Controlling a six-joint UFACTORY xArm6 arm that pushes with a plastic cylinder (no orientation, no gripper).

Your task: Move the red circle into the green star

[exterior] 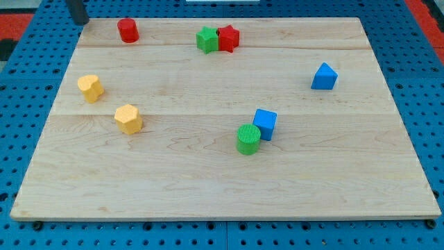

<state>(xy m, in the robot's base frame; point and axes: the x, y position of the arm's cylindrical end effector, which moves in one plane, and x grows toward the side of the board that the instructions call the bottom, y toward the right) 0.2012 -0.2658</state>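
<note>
The red circle (127, 30) is a red cylinder standing near the board's top left. The green star (207, 39) sits at the top middle, touching a red star (228, 38) on its right. My tip (80, 21) is the dark rod's end at the top left corner of the view, just off the board's edge, to the left of the red circle and apart from it.
Two yellow blocks (90, 87) (128, 118) lie at the left. A green cylinder (248, 139) touches a blue cube (264, 123) at middle right. A blue block (324, 76) sits at the right. The wooden board (208, 187) rests on a blue pegboard.
</note>
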